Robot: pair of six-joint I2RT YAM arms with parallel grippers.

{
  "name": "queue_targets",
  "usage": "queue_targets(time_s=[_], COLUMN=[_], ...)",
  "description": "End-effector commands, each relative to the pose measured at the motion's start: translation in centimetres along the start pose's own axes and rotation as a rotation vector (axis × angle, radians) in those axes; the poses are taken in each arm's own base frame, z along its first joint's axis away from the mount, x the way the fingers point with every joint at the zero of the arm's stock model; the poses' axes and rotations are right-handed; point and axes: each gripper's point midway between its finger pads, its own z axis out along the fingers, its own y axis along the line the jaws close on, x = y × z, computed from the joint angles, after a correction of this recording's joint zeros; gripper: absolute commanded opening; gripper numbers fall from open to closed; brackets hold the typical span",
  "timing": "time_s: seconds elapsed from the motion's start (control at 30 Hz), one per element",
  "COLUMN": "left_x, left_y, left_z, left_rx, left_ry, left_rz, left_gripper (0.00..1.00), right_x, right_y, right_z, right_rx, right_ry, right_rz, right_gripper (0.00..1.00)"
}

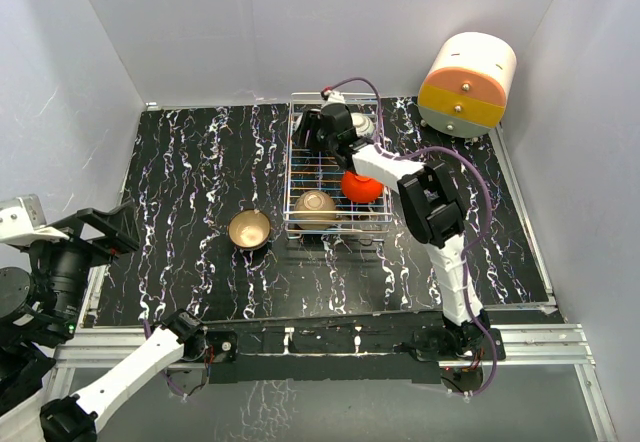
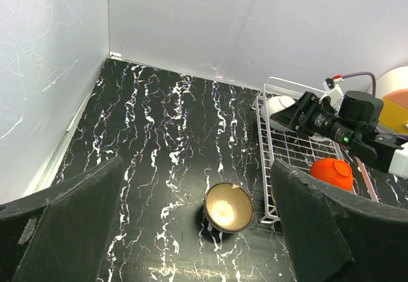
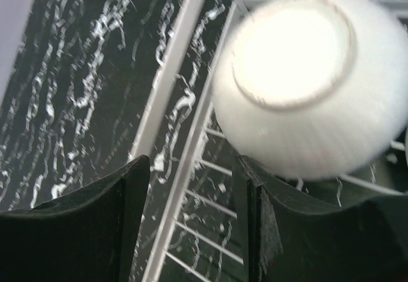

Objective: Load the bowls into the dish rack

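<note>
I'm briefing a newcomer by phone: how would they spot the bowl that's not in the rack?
Find the wire dish rack on the black marbled table. Left of its near corner stands a dark bowl, tan inside, upright, the only bowl outside the rack.

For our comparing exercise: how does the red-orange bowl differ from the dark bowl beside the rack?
Colour: the red-orange bowl is bright; the dark bowl is dark outside, pale inside. Place: the red-orange bowl sits in the dish rack; the dark bowl stands on the table, left of it. Pose: the dark bowl is mouth up; the red-orange bowl shows its underside. Both are small, round, similar-sized.
</note>
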Motion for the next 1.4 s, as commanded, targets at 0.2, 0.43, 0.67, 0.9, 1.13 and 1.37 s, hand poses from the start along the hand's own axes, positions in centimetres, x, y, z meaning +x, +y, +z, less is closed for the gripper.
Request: queue_targets(time_s=[0.2, 0.43, 0.67, 0.9, 1.13, 1.37], left_x=[-0.2, -1.2, -4.2, -4.5, -4.3, -3.8], left_y=[-0.4, -0.8, -0.5, -0.2, 0.4, 1.0], left_z=[0.7, 0.5, -0.8, -1.8, -2.7, -3.1], left_rx=[-0.005, 0.014, 0.041, 0.068, 0.075, 0.069], left_ry=[0.004, -0.014, -0.069, -0.081, -0.079, -0.077], left_rz=[0.011, -0.023, -0.059, -0.103, -0.129, -0.142], left_gripper=[0.97, 0.97, 0.97, 0.97, 0.97, 0.97], right_x=[-7.4, -8.7, -3.3, 7.5, 16.6, 19.5], right_y=[4.6, 9.3, 16.7, 23.1, 24.6, 23.8], right_z=[-9.3, -16.8, -20.9, -22.2, -20.5, -18.1], right_rx=[-0.085, -0.134, -0.186, -0.265, -0.347, -0.367], right_ry=[-0.162, -0.183, -0.111, 0.083, 0.278, 0.336], right_rz=[-0.102, -0.241, -0.439, -0.632, -0.834, -0.957], right_gripper=[0.63, 0.94, 0.99, 0.96, 0.81, 0.75])
